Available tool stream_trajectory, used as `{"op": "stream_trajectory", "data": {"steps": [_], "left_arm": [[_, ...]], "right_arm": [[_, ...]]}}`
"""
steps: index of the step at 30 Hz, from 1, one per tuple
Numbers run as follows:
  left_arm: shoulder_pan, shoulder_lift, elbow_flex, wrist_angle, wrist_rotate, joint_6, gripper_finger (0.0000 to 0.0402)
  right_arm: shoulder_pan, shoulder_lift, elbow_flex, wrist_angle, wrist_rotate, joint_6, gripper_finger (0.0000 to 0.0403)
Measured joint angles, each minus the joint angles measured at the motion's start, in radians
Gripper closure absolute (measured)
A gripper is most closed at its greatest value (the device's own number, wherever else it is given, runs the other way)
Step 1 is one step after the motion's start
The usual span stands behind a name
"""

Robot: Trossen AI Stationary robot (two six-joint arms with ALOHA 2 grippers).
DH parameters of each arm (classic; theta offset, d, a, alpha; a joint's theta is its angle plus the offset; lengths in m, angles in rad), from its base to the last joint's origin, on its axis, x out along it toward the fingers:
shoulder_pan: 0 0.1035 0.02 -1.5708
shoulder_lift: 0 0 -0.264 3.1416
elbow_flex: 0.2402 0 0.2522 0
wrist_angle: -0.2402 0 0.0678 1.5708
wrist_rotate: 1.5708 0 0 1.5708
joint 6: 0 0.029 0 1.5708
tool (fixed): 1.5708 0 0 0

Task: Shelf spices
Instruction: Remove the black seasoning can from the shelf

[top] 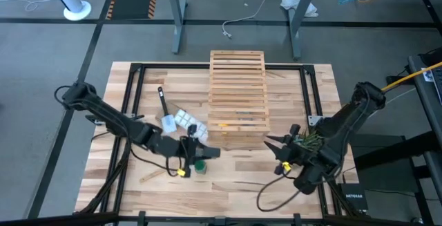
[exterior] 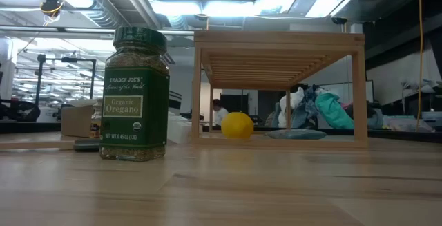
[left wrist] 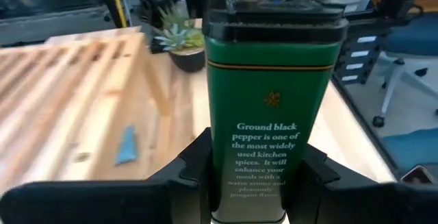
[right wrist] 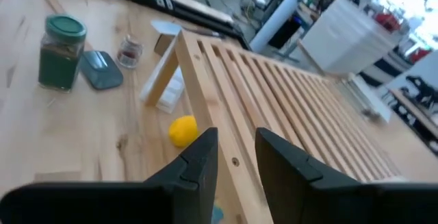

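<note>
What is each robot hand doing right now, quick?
Left end effector: closed on the black pepper tin, held above the table.
Right end effector: open a little, holding nothing, by the wooden shelf.

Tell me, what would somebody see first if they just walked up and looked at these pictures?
Probably the green black pepper tin, gripped upright in the left hand above the table's front part, near the shelf. Next, the green-lidded oregano jar standing on the butcher-block table in front of the wooden slatted shelf, with a yellow lemon lying under that shelf. The right hand hovers empty at the shelf's other side.
</note>
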Motion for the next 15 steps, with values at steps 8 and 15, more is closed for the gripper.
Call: {"op": "stream_trajectory", "data": {"steps": [8, 15], "left_arm": [[-0.045, 0.172, 0.000, 0.202, -0.002, -0.073, 0.0295], [-0.047, 0.297, 0.000, 0.325, -0.002, -0.138, 0.0295]], "right_arm": [[0.064, 0.000, 0.000, -0.055, 0.080, 0.002, 0.0299], [0.061, 0.001, 0.000, -0.063, 0.085, 0.002, 0.0299]]}}
